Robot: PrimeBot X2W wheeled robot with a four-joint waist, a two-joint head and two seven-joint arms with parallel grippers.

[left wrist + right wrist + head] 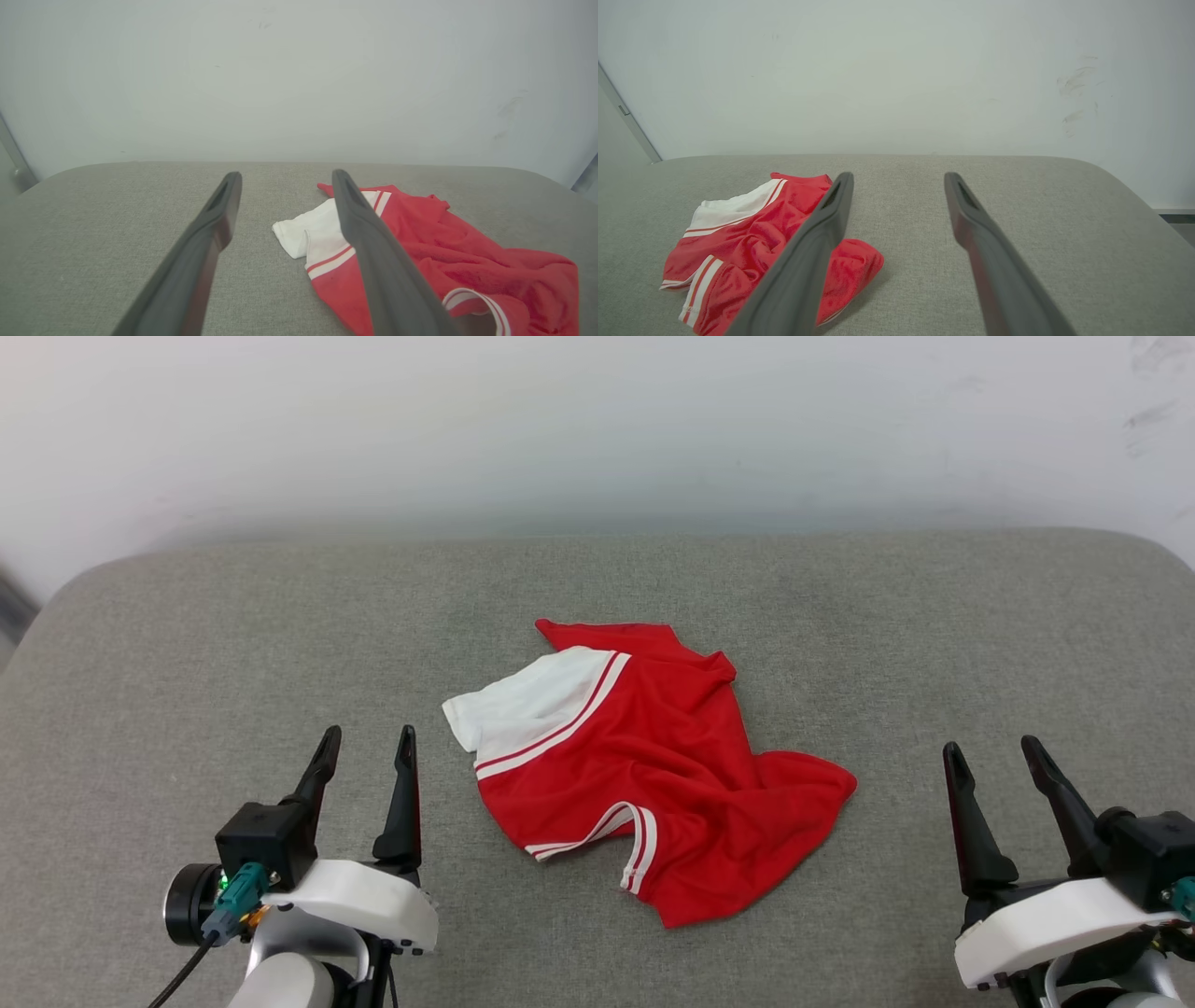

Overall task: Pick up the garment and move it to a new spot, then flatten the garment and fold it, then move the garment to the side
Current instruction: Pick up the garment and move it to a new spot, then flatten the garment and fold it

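A crumpled red shirt (653, 765) with a white sleeve (523, 705) lies mid-way across a grey padded surface (187, 644). The left gripper (369, 735) and right gripper (990, 747) flank it on the near side, both spread wide and empty. The right wrist view adds the surface's rounded far right corner (1106, 175). There is open room all round the shirt.

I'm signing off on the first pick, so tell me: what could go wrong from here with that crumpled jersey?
1. The red jersey T-shirt lies bunched in overlapping folds; a pinch mid-heap may catch several layers and lift a wad.
2. Its white sleeve points toward the open left gripper; grabbing just that could drag the body across the grey fabric surface.
3. The open right gripper stands farther from the cloth, so a one-sided lift seems possible.
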